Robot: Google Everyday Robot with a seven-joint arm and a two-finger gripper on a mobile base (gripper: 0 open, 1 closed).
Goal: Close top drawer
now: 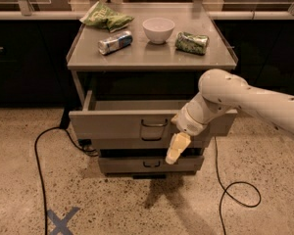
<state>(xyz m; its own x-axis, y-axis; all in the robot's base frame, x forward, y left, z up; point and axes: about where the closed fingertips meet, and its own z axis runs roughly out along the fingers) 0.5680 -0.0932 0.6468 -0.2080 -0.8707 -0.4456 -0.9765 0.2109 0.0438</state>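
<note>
Top drawer sits in the middle of the frame, pulled well out from under the table, its flat front facing the camera with a small dark handle at the centre. The end effector hangs at the end of the white arm just right of that handle, pointing down and to the left across the lower edge of the drawer front. Whether it is open or closed cannot be told, and it has hold of nothing that can be seen. Whether it touches the panel is also unclear. To close the drawer well, the push should probably land flat on the front panel close to the handle, so the drawer runs straight back and does not twist in its slides. The contact point looks low, so it could slip under the edge towards the lower drawer; lifting it onto the panel first seems wise. A slow, steady push up the frame would keep the things on the table from shaking. The part of the drawer's inside that shows looks empty, though its back lies in shadow. On the table stand a white bowl, seemingly empty, a green bag, a silver can on its side and a green can.
</note>
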